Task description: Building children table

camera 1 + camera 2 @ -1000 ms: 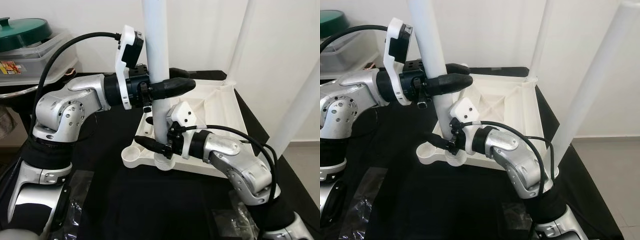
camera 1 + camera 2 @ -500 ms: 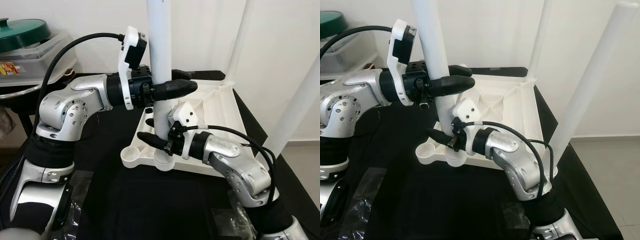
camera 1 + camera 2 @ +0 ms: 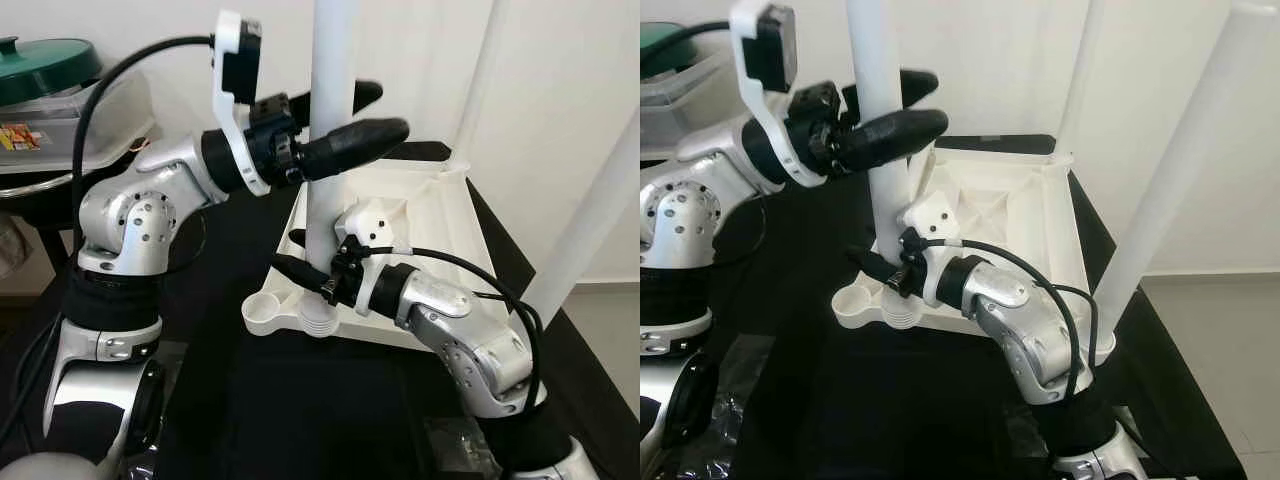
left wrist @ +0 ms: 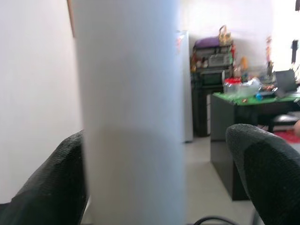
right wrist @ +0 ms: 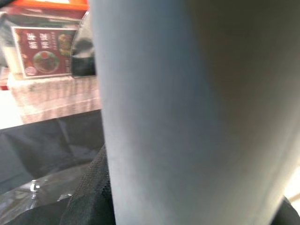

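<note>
We're mid-install on a leg (image 3: 328, 150) — it stands upright with its ribbed end at the near corner of the upturned tabletop (image 3: 440, 215), which lies on the black cloth (image 3: 300, 400). Our left gripper (image 3: 350, 122) straddles the leg high up; in the left wrist view a gap shows between the leg and one finger (image 4: 269, 173), so we read it as released or loose, not clamped. Our right gripper (image 3: 297, 255) sits low on the leg, just above the ribbed end, one finger on each side; the right wrist view is too close to show whether it's clenched — we cannot tell. Next move, as we judge it: seat the ribbed end in its socket, keep the leg vertical, then twist or press home. An empty round socket (image 3: 262, 310) sits just beside the leg's base. Count: three legs in view, one tabletop, two grippers. No fourth leg is fitted.
</note>
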{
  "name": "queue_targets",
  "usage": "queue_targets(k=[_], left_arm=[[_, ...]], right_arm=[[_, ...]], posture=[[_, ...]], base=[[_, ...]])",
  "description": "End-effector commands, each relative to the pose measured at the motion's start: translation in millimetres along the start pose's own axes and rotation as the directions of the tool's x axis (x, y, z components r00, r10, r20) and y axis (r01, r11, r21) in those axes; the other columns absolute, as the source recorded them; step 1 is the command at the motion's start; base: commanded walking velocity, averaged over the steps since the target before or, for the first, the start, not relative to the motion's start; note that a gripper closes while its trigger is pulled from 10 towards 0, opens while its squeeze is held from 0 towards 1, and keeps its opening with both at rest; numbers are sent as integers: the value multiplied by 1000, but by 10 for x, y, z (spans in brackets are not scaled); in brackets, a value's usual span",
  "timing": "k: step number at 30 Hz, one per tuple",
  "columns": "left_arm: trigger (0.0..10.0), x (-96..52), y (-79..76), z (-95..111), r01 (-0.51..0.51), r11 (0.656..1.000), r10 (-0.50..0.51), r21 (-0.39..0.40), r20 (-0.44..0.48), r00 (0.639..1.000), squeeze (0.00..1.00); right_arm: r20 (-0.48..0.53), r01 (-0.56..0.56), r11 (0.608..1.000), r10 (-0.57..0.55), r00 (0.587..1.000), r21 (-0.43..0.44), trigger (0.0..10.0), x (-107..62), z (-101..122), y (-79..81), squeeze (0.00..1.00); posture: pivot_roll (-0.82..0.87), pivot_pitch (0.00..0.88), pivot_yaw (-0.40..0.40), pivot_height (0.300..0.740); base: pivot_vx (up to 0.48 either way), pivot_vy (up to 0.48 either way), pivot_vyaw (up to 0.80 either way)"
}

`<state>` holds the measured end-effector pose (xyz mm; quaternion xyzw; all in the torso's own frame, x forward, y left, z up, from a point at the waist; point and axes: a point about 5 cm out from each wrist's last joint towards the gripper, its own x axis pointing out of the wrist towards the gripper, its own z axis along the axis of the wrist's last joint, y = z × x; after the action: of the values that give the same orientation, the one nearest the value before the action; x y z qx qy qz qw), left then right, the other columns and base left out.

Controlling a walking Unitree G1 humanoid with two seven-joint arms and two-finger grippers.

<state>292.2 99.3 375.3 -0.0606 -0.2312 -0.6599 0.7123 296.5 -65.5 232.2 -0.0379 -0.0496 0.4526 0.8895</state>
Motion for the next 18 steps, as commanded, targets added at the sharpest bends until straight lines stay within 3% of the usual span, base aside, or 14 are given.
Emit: queue_targets(k=[1,2,7,10,12,15,16,17,18], left_arm=[[10000,-138,-19,107,-28,999,28,17,22,999,1000],[10000,-138,-19,107,-28,999,28,17,22,999,1000],[10000,-440,-13,163,-153,988,151,12,66,986,1000],[10000,-498,-11,155,-176,984,175,8,71,982,1000],[10000,-625,-8,108,-241,970,241,-8,77,967,1000],[10000,-701,4,64,-301,953,301,-12,81,950,1000],[10000,-779,40,-40,-406,914,405,-2,68,912,1000],[10000,-857,89,-214,-524,852,524,-2,27,851,651],[10000,-905,110,-329,-595,804,595,2,-4,804,651]], right_arm=[[18,108,994,-108,994,-5,0,-28,32,-148,0],[18,108,994,-108,994,-5,0,-28,32,-148,0],[66,342,940,-342,937,20,0,-141,88,-465,0],[75,373,928,-374,925,26,0,-164,100,-514,0],[93,429,903,-430,898,35,0,-210,131,-603,0],[101,446,894,-447,889,36,0,-228,147,-634,0],[107,448,893,-450,887,41,6275,-237,160,-642,0],[112,440,897,-442,890,42,10000,-240,171,-633,0],[117,435,899,-437,892,44,10000,-238,178,-626,0]], posture=[[-68,0,9,740],[-68,0,9,740],[-61,0,6,740],[-59,0,2,740],[-54,1,0,740],[-54,2,1,740],[-52,8,0,740],[-51,11,1,740],[-52,13,2,740]], base=[[0,0,0],[0,0,0],[0,0,0],[0,0,0],[0,0,0],[0,0,0],[0,0,0],[0,0,0],[0,0,0]])
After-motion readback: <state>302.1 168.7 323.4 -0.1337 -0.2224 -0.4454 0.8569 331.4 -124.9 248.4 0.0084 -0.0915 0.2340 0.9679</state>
